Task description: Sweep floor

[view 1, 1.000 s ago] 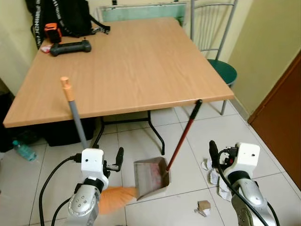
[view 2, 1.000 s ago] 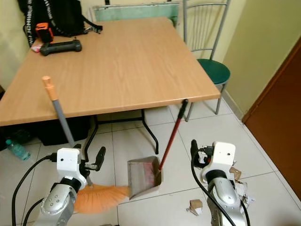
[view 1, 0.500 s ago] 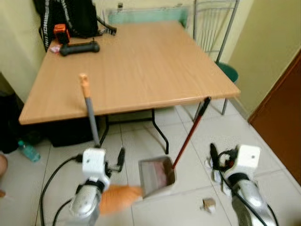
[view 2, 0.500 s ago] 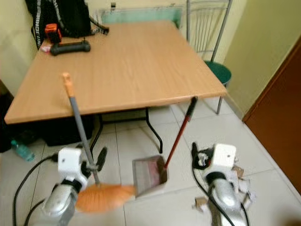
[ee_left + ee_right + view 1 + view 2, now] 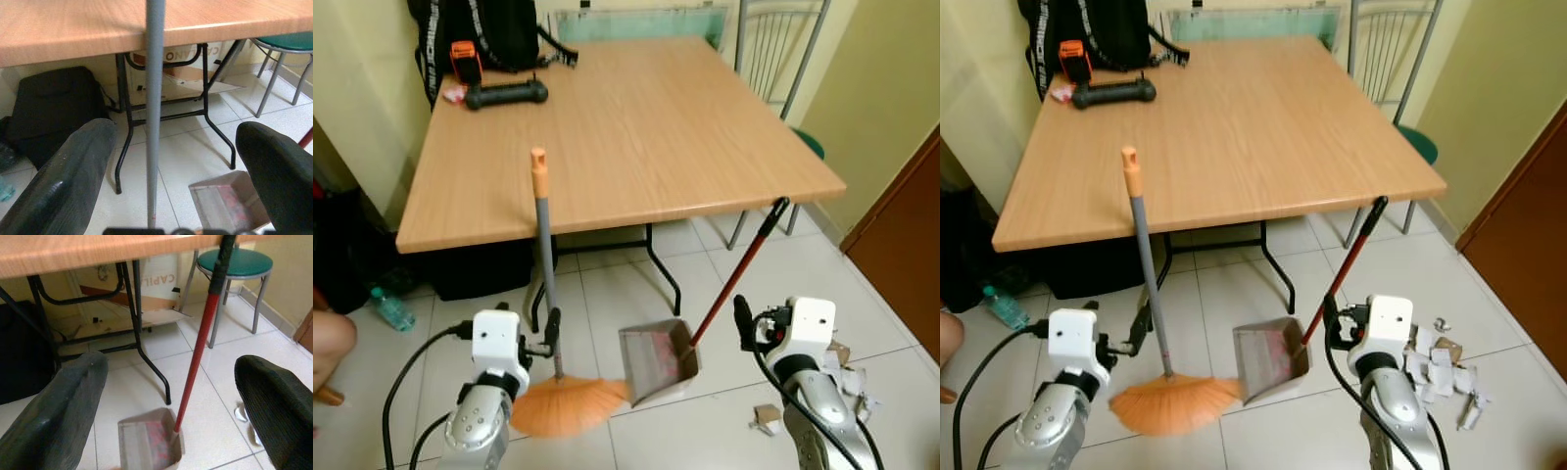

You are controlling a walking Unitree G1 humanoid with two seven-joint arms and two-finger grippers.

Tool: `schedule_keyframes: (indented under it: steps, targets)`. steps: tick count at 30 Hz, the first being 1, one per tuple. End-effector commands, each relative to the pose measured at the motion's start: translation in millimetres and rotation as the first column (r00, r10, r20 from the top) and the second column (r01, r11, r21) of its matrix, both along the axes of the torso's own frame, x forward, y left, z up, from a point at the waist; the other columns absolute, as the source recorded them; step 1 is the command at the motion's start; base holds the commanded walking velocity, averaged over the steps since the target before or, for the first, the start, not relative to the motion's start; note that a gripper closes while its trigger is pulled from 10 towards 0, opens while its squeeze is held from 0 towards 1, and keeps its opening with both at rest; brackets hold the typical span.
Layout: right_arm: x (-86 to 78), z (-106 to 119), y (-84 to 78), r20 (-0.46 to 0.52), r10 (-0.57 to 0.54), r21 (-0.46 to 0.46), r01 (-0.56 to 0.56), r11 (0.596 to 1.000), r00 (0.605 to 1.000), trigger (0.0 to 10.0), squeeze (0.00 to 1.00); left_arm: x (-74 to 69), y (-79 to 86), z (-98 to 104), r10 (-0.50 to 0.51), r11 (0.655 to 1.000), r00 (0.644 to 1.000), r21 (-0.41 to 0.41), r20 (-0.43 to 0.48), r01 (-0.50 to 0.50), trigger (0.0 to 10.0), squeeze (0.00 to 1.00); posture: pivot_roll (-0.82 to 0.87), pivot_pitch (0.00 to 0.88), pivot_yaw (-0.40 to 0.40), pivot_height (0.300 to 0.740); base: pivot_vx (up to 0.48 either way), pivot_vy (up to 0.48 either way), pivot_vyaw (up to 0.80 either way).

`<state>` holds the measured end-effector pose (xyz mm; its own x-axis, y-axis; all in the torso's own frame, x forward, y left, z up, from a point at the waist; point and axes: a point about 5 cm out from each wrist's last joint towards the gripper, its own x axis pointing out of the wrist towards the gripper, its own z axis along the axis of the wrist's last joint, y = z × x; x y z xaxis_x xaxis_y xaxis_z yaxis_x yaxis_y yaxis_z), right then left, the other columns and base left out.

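Orange bristles mark the head of the broom (image 5: 570,403), which rests on the tiled floor (image 5: 636,284) just in front of the table (image 5: 617,108), below its near edge. Its grey shaft rises almost upright from the bristles to an orange tip well above that edge. The left hand (image 5: 151,196) is held high by the upper part of the shaft; in the left wrist view the shaft runs between its two black fingers (image 5: 68,176), which are spread wide on either side and do not touch it. Beside the bristles, also in front of the table, stands the dustpan (image 5: 658,360), a grey scoop whose red handle leans up so that its black grip rests against the table's near corner. The right hand (image 5: 171,431) is close to the dustpan on the side away from the broom, its fingers likewise spread apart around empty air, with the red handle seen between them farther off. Crumpled scraps of paper (image 5: 1435,367) lie on the floor beyond the right hand, farther from the table's corner. On the table's far corner lie a black backpack (image 5: 475,29) and a dark tool. A green-seated chair (image 5: 234,264) stands at the table's far side.
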<state>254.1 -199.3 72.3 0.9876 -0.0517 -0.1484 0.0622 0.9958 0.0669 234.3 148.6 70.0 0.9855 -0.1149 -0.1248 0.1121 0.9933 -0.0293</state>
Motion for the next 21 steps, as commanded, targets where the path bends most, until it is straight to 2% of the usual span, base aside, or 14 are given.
schedule_keyframes:
  steps: [1, 21]
  targets:
    - [-3.2, -2.3, -3.5, -0.011, -0.015, 0.006, 0.015, 1.000, 1.000, 10.0, 0.00, -2.2, -2.9, 0.2, -0.019, 1.000, 1.000, 0.007, 0.001, 0.019, 10.0, 0.00, 0.01, 0.106, -0.017, 0.740, 0.000, 0.435, 0.00]
    - [-4.9, -4.0, -1.8, -0.021, -0.008, 0.025, 0.009, 1.000, 1.000, 10.0, 0.00, -4.2, -3.3, -0.4, -0.021, 1.000, 1.000, 0.007, -0.002, 0.021, 10.0, 0.00, 0.01, 0.113, -0.018, 0.740, 0.000, 0.453, 0.00]
